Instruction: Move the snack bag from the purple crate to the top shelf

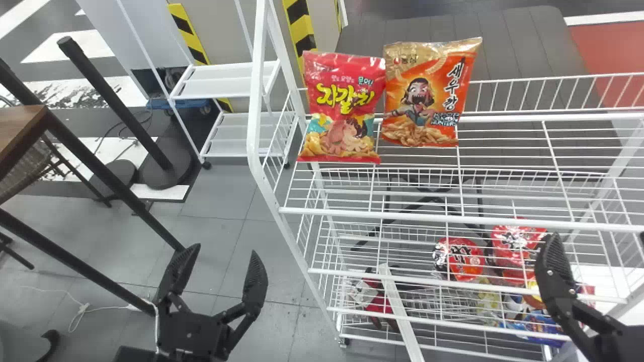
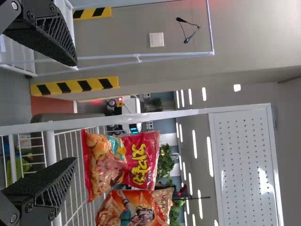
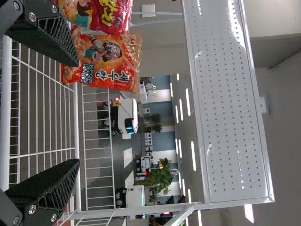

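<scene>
Two snack bags stand side by side on the white wire top shelf: a red one at its left end and an orange one beside it. My left gripper is open over the floor left of the rack. At the right, my right gripper is in front of the rack. In the left wrist view, the left gripper has nothing between its fingers, with the red bag beyond. The right wrist view shows the right gripper spread open and empty, facing the shelf near the orange bag.
Lower wire shelves hold red-lidded cups and other packages. The rack's white left post rises beside the red bag. A wooden table and black poles stand at the left.
</scene>
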{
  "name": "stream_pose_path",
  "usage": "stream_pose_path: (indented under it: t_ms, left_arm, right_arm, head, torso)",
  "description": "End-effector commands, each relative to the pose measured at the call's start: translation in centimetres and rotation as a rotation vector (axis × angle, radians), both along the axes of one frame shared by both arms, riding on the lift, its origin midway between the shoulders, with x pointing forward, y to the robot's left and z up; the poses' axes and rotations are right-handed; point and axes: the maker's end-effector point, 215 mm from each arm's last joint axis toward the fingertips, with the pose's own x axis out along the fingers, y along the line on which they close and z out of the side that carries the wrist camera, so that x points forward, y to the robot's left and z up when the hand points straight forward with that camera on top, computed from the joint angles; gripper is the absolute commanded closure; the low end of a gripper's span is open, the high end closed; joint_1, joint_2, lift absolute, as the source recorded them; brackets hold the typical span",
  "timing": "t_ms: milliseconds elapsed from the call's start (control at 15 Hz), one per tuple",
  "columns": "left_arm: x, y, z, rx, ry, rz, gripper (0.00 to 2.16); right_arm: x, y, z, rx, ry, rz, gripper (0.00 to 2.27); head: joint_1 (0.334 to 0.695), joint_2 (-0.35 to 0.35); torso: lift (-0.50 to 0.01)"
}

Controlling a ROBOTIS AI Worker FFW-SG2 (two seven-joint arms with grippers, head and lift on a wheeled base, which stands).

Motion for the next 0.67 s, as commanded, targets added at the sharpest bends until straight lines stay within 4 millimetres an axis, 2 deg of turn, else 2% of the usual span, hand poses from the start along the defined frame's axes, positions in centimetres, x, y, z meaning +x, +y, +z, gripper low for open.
stream_pose_path:
  t_ms: [0, 600]
  left_arm:
    - [0.12, 0.01, 0.02, 0.000, 0.000, 0.000, 0.10]
    - [0.48, 0.14, -0.30, -0.001, 0.005, 0.003, 0.10]
  right_arm:
    - [0.02, 0.13, -0.11, 0.002, 0.005, 0.002, 0.08]
    - [0.30, 0.02, 0.16, 0.004, -0.003, 0.000, 0.08]
  head:
    - [0.695, 0.248]
    - [0.695, 0.247]
  torso:
    - [-0.025]
    - [-0.061]
